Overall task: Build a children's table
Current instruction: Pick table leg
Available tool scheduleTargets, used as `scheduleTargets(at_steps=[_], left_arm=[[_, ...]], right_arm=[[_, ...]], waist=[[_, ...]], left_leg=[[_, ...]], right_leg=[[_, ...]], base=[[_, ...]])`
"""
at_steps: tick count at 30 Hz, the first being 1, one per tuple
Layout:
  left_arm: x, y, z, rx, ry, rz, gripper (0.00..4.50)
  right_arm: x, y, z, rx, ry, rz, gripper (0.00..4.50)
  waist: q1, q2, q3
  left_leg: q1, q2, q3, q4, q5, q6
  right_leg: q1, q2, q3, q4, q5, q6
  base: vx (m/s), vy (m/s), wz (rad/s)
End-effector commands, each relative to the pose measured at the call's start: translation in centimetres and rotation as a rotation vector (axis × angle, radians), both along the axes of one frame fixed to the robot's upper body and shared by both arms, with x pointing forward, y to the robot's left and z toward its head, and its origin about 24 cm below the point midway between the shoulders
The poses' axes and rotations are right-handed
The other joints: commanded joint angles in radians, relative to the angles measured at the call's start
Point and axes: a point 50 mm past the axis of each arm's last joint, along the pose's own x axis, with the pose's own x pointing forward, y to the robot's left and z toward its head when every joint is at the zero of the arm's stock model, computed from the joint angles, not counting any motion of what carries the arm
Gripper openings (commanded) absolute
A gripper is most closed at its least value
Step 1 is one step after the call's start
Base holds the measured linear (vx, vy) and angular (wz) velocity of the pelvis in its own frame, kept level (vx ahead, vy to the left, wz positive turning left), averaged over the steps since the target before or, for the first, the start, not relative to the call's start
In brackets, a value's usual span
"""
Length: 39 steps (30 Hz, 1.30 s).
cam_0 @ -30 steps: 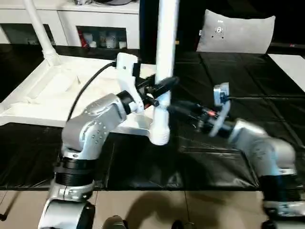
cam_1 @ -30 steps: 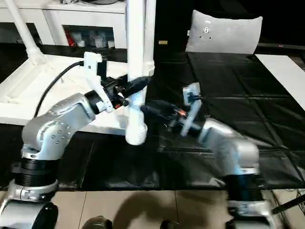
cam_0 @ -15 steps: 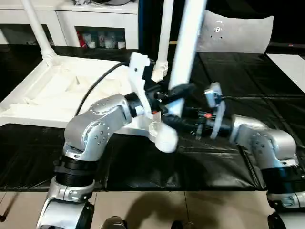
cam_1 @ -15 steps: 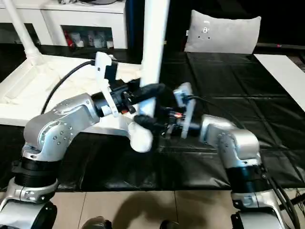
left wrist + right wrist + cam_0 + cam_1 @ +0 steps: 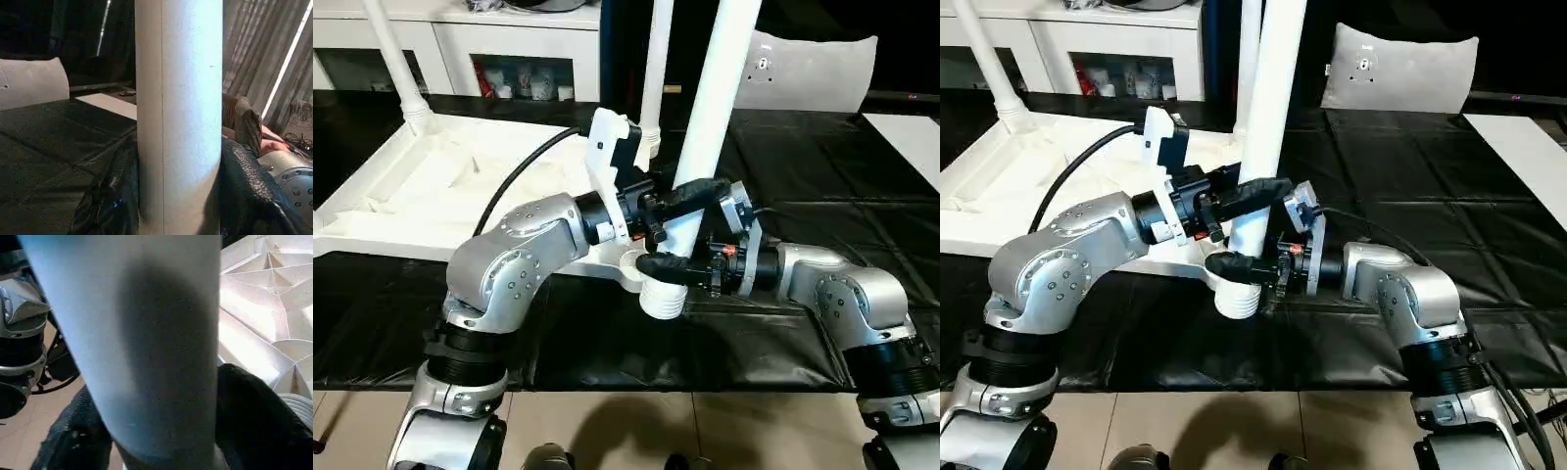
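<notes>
At near corner socket [image 5: 628,262] | both end effectors, left [image 5: 690,196] and right [image 5: 668,266], clamped on leg [image 5: 710,108] | straighten it over socket before you press down.

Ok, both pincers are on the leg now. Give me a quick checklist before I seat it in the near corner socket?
1. Left pincer shut on the leg: ok, fingers wrap it on both sides in the wrist view.
2. Right pincer shut on the leg lower down: ok.
3. Leg's threaded end over the near socket: not ok, it hangs beside the corner, in front of the top.
4. Leg upright: not ok, it tilts.
5. Other legs seated: two stand in far sockets; the fourth, cannot tell.
6. Socket free of debris: cannot tell, the right pincer partly covers it.
</notes>
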Motion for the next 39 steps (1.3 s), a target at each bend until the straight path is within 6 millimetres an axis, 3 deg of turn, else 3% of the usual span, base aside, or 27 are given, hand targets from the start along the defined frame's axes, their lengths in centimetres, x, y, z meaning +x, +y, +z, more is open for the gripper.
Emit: scheduleTargets(at_steps=[1,11,12,13,17,18,22,24,27,29,31,33,34,36,39], left_arm=[[-0.2,-0.4,1.2,-0.008,-0.057,-0.032,1.82],[0.0,-0.2,0.8,0.026,-0.05,-0.015,1.82],[0.0,-0.2,1.0,-0.007,-0.034,-0.009,2.38],[0.0,-0.3,1.0,-0.007,-0.034,-0.009,2.52],[-0.4,-0.4,1.6,-0.035,-0.055,-0.049,2.59],[-0.7,-0.5,1.9,-0.055,-0.057,-0.071,2.88],[-2.0,-1.1,3.1,-0.147,-0.074,-0.179,3.07],[-2.4,-1.2,3.2,-0.158,-0.077,-0.206,3.42],[-2.7,-1.4,3.1,-0.155,-0.08,-0.225,3.46],[-2.5,-1.3,3.3,-0.173,-0.082,-0.212,3.85],[-2.2,-1.0,3.6,-0.206,-0.088,-0.188,3.93],[-2.0,-0.7,3.9,-0.234,-0.102,-0.171,4.03],[-1.5,-0.2,4.3,-0.272,-0.107,-0.141,4.28],[-0.6,0.6,4.3,-0.27,-0.104,-0.071,4.34],[1.3,2.7,2.8,-0.12,-0.122,0.036,4.36]], right_arm=[[0.1,-0.6,-0.1,-0.029,0.012,-0.014,2.82],[0.2,-0.2,-0.2,-0.017,0.009,-0.019,2.11],[0.3,-0.1,-0.2,-0.008,0.004,-0.035,2.08],[0.3,-0.1,-0.2,-0.008,0.004,-0.035,2.06],[0.3,0.1,-0.4,-0.008,0.0,-0.042,2.0],[0.2,0.2,-0.5,-0.006,0.001,-0.044,1.97],[0.6,0.7,-0.7,0.004,-0.007,-0.094,1.96],[0.6,0.8,-0.7,0.0,-0.015,-0.094,1.96],[0.7,0.9,-0.8,0.001,-0.014,-0.102,1.96],[0.6,1.0,-0.9,0.001,-0.015,-0.104,1.96],[0.5,1.0,-1.1,-0.001,-0.018,-0.111,1.96],[0.5,1.0,-1.1,0.006,-0.017,-0.118,1.96],[0.6,1.1,-1.1,0.024,-0.02,-0.137,1.96],[0.8,0.9,-1.1,0.037,-0.029,-0.177,1.96],[1.7,0.3,-0.7,0.089,-0.059,-0.292,1.93]], waist=[[-0.002,-0.01,-0.09],[-0.004,-0.011,-0.09],[-0.006,-0.011,-0.09],[-0.006,-0.011,-0.09],[-0.008,-0.009,-0.09],[-0.008,-0.008,-0.091],[-0.011,-0.008,-0.09],[-0.013,-0.008,-0.091],[-0.015,-0.007,-0.09],[-0.016,-0.006,-0.089],[-0.017,-0.01,-0.089],[-0.018,-0.005,-0.088],[-0.019,-0.006,-0.089],[-0.021,-0.007,-0.088],[-0.025,-0.007,-0.086]], left_leg=[[0.013,0.007,0.006,-0.066,-0.286,0.006],[0.013,0.007,0.005,-0.066,-0.287,0.007],[0.011,0.008,0.006,-0.066,-0.286,0.006],[0.011,0.007,0.006,-0.065,-0.285,0.005],[0.012,0.008,0.005,-0.066,-0.286,0.007],[0.011,0.008,0.005,-0.066,-0.288,0.006],[0.01,0.009,0.005,-0.067,-0.285,0.006],[0.012,0.01,0.005,-0.068,-0.291,0.005],[0.011,0.011,0.004,-0.07,-0.293,0.005],[0.012,0.008,0.005,-0.068,-0.294,0.005],[0.01,0.007,0.006,-0.067,-0.29,0.004],[0.011,0.006,0.006,-0.067,-0.293,0.005],[0.01,0.005,0.005,-0.066,-0.294,0.005],[0.011,0.004,0.006,-0.065,-0.3,0.003],[0.019,0.002,0.004,-0.064,-0.325,0.002]], right_leg=[[0.052,-0.047,0.022,-0.09,-0.571,-0.005],[0.051,-0.046,0.021,-0.091,-0.574,-0.001],[0.052,-0.047,0.021,-0.089,-0.57,-0.006],[0.052,-0.047,0.021,-0.09,-0.572,-0.005],[0.051,-0.047,0.022,-0.088,-0.566,-0.01],[0.053,-0.048,0.022,-0.088,-0.564,-0.013],[0.052,-0.049,0.023,-0.086,-0.553,-0.03],[0.053,-0.048,0.023,-0.085,-0.55,-0.03],[0.054,-0.047,0.025,-0.082,-0.545,-0.031],[0.053,-0.047,0.024,-0.087,-0.561,-0.023],[0.054,-0.048,0.023,-0.088,-0.569,-0.016],[0.053,-0.047,0.022,-0.092,-0.574,-0.013],[0.053,-0.047,0.021,-0.092,-0.576,-0.012],[0.052,-0.048,0.018,-0.097,-0.597,-0.006],[0.046,-0.044,0.013,-0.103,-0.614,0.007]], base=[[0.0,0.0,0.0],[0.0,0.0,0.0],[0.0,0.0,0.0],[0.0,0.0,0.0],[0.0,0.0,0.0],[0.0,0.0,0.0],[0.0,0.0,0.0],[0.0,0.0,0.0],[0.0,0.0,0.0],[0.0,0.0,0.0],[0.0,0.0,0.0],[0.0,0.0,0.0],[0.0,0.0,0.0],[0.0,0.0,0.0],[0.0,0.0,0.0]])
